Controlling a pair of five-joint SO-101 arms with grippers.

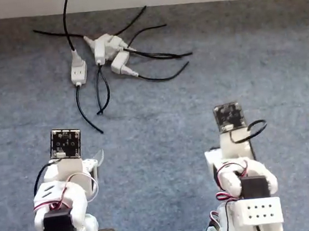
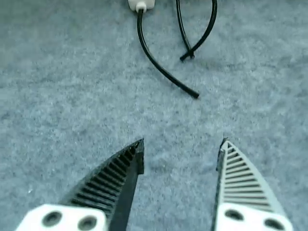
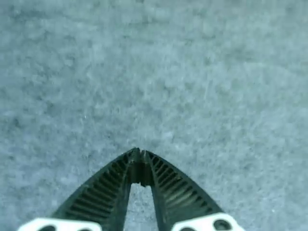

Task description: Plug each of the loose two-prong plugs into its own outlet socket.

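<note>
Plugs lie tangled on carpet. Left gripper near them, jaws spread. Right gripper farther from them, jaws pressed together.

We are looking at a table covering of grey-blue cloth, felt-like, matt and faintly fuzzy. We are seeing the plug and socket pieces as smooth white plastic with a slight sheen, and their cables as glossy black sheathing. We are finding ribbed matt plastic on the left gripper and the right gripper, both set in smooth white plastic.
</note>
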